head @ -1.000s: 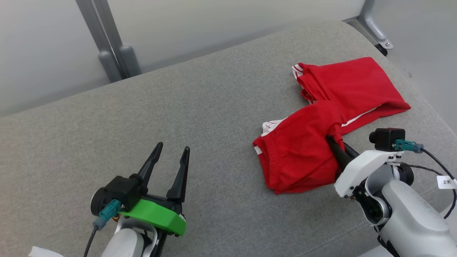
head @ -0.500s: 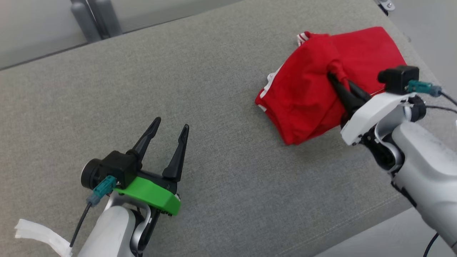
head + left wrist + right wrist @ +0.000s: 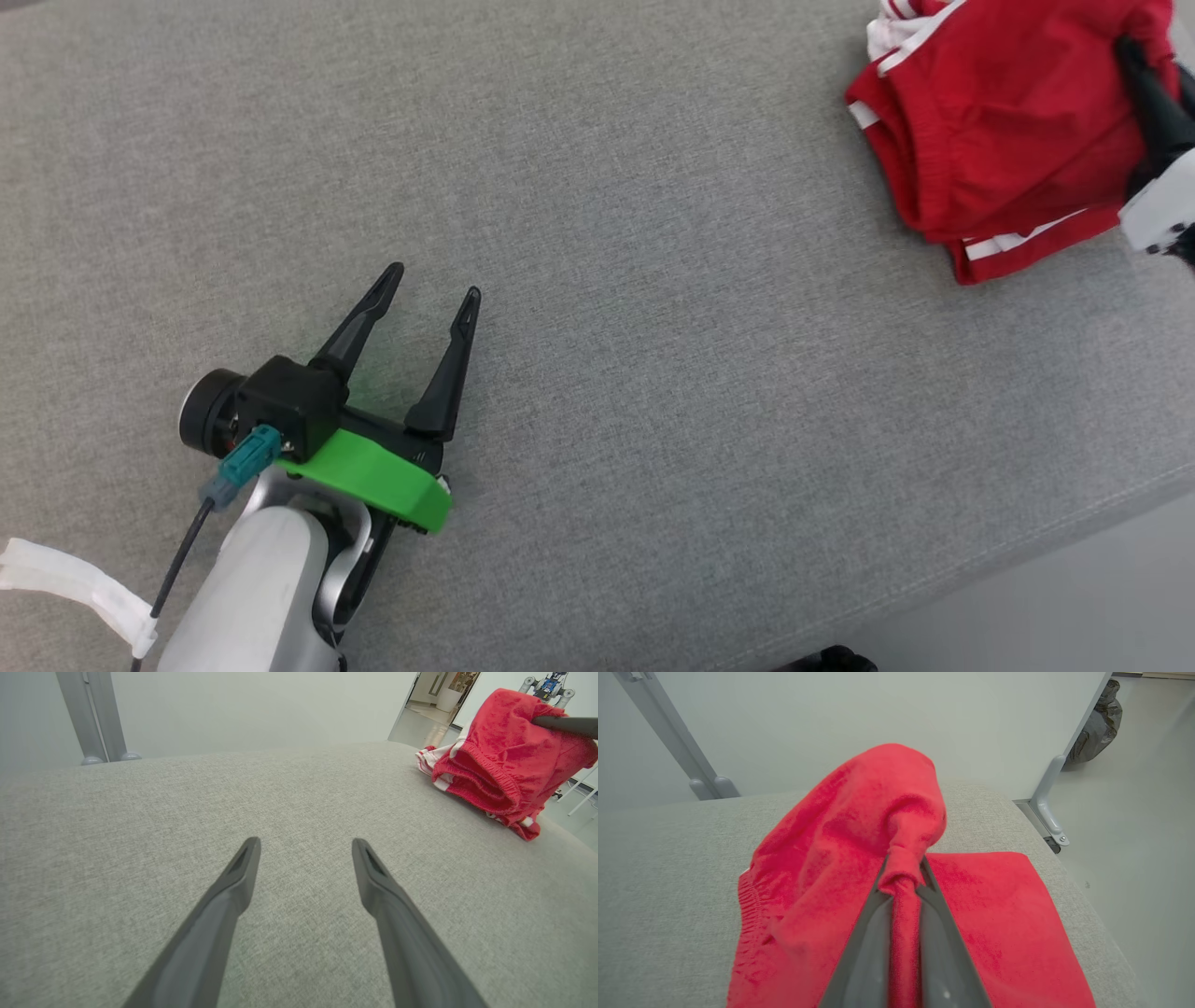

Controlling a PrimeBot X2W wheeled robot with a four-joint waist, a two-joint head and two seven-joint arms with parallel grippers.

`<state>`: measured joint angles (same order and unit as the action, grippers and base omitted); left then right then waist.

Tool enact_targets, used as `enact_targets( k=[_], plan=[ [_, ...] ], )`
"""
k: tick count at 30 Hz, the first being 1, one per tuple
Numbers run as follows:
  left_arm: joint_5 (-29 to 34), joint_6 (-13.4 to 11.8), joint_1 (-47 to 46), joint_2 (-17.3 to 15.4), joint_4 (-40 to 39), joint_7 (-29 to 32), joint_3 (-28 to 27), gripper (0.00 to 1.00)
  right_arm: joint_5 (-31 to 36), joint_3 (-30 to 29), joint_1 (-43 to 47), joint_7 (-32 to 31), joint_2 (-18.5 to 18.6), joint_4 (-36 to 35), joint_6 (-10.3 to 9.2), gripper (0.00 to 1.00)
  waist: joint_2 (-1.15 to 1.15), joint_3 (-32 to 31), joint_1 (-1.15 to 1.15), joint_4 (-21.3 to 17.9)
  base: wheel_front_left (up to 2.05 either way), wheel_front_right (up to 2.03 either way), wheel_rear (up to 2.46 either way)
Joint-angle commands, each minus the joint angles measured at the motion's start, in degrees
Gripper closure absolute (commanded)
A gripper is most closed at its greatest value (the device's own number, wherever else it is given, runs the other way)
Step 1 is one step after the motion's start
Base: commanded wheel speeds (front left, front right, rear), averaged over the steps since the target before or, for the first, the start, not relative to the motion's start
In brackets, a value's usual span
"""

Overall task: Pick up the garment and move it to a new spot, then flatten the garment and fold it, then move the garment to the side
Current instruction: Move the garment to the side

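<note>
Garment (image 3: 990, 131): red shorts with white side stripes and an elastic waistband, folded in a layered bundle near the right end of the grey cushion (image 3: 653, 280). One tuft is raised, pinched between the closed fingers of the right gripper (image 3: 903, 870).

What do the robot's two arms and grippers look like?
Both have two long, dark, tapering fingers. The left gripper sits on a green plate with a black camera, a teal plug and a black cable. The right gripper has a white mount.
</note>
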<state>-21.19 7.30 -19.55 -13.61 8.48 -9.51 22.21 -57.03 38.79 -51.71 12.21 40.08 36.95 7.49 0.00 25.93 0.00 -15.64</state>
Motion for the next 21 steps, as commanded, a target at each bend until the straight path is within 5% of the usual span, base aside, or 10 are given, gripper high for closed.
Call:
enact_targets(
  k=[1, 9, 10, 11, 21],
  plan=[
    [0.26, -0.12, -1.16, -0.61, -0.42, 0.25, -0.18, 0.00, -0.88, -0.30, -0.99, 0.59, 0.75, 0.67, 0.01, 1.00, 0.00, 2.99, 0.00, 1.57, 0.00, 0.00, 0.00],
    [0.57, -0.31, -2.69, -1.32, -1.96, 1.11, 0.20, 0.00, -1.15, 0.63, -4.12, 0.62, 0.20, 10.69, 0.01, 0.97, 0.00, 6.71, 0.00, 3.67, 0.00, 0.00, 0.00],
    [0.54, -0.36, -2.72, -1.30, -1.87, 1.03, 0.25, 0.00, -0.74, 0.89, -4.44, 0.64, -0.23, 12.13, 0.02, 0.80, 0.00, 6.74, 0.00, 3.96, 0.00, 0.00, 0.00],
    [0.47, -0.44, -2.67, -1.27, -1.68, 0.87, 0.27, 0.00, -0.49, 1.05, -4.88, 0.74, -0.92, 13.89, 0.01, 0.01, 0.00, 6.62, 0.00, 4.32, 0.00, 0.00, 0.00],
    [-1.50, -0.87, -0.51, 0.60, 1.68, -2.31, 0.12, 0.00, 5.17, 0.06, -7.53, 2.99, -1.55, 23.62, 0.00, 0.00, 0.00, -0.86, 0.00, 6.49, 0.00, 0.00, 0.00]
  ],
)
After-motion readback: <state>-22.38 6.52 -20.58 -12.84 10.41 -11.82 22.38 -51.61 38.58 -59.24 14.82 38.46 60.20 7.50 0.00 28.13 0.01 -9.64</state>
